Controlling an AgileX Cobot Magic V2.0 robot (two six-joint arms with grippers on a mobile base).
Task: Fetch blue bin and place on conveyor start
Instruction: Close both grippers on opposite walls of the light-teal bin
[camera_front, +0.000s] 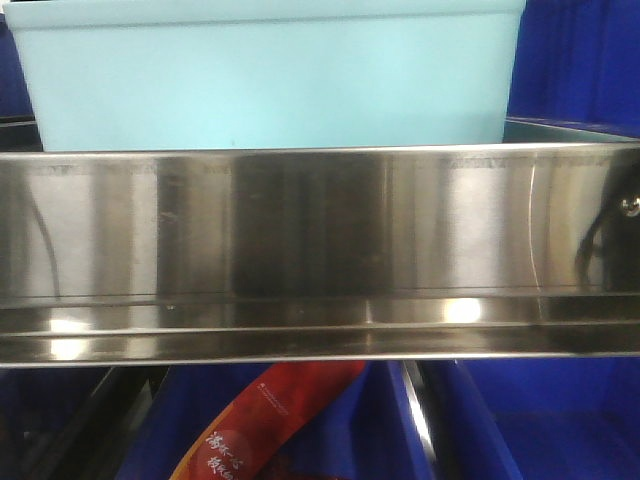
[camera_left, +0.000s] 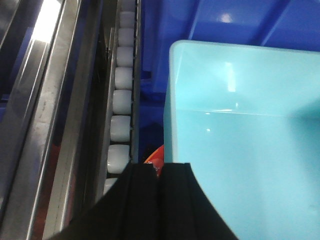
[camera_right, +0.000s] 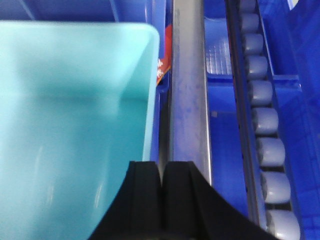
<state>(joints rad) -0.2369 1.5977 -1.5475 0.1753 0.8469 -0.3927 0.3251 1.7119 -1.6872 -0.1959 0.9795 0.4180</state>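
Note:
The blue bin (camera_front: 270, 85), a pale aqua tub, fills the top of the front view just behind a steel shelf lip. In the left wrist view the bin (camera_left: 240, 150) lies to the right, and my left gripper (camera_left: 160, 167) is shut with its tips at the bin's left rim, the inner finger overlapping it. In the right wrist view the bin (camera_right: 70, 125) lies to the left, and my right gripper (camera_right: 161, 165) is shut at its right rim. No wall shows between either pair of jaws. The conveyor start is out of view.
A shiny stainless-steel shelf (camera_front: 320, 240) crosses the front view. Dark blue crates (camera_front: 570, 60) (camera_left: 200, 20) (camera_right: 225, 125) surround the bin. Tracks of white rollers (camera_left: 122, 100) (camera_right: 265, 120) run outside each gripper, beside a steel rail (camera_right: 187, 100). A red packet (camera_front: 260, 430) lies below the shelf.

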